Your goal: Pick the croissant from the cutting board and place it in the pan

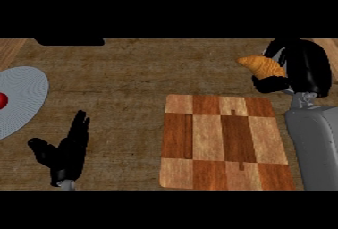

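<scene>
A golden-brown croissant (263,66) is held above the counter at the upper right, past the far edge of the cutting board. My right hand (300,67) is shut on it, fingers curled round its right end, and part of the pastry is hidden by them. The wooden checkered cutting board (224,141) lies bare in the middle right of the head view. My left hand (66,152) rests open at the lower left, fingers pointing up, well away from the board. No pan is clearly visible; a dark shape (69,41) sits at the top left edge.
A grey round plate (23,100) lies at the left edge with a small red object (2,100) on it. My right forearm (315,143) runs along the board's right side. Brown counter surface spreads between the plate and the board.
</scene>
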`<state>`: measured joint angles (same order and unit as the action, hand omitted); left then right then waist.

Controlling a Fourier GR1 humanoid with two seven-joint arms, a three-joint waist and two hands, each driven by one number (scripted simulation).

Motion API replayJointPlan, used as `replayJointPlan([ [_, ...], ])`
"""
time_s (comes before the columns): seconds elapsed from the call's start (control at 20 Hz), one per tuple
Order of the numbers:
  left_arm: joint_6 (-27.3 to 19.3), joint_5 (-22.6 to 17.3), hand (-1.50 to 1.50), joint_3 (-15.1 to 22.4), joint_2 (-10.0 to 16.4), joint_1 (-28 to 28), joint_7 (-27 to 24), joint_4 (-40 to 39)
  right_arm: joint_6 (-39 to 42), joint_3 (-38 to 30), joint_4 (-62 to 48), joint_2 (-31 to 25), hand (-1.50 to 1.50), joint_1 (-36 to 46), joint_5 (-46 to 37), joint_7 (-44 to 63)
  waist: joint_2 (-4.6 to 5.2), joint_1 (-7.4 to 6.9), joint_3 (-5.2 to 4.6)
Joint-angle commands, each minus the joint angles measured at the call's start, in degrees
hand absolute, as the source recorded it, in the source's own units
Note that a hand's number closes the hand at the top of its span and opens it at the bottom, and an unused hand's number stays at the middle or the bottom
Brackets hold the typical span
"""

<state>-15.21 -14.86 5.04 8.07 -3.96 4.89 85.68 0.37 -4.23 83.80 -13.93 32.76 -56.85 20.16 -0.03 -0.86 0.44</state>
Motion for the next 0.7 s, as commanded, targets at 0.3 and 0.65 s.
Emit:
replayJointPlan([
  [0.3, -0.4, 0.7, 0.0, 0.6, -1.7, 4.3, 2.9, -4.5, -16.4, -9.6, -35.5, -8.3, 1.5, 13.6, -0.9, -15.5, 1.1, -1.43, -0.35],
  [0.65, 1.8, -0.2, 0.0, 1.0, -1.2, 1.9, 2.4, -2.1, -21.0, -17.5, -52.6, -14.7, 1.5, 17.0, 5.3, -28.2, 1.95, -3.49, -0.18],
])
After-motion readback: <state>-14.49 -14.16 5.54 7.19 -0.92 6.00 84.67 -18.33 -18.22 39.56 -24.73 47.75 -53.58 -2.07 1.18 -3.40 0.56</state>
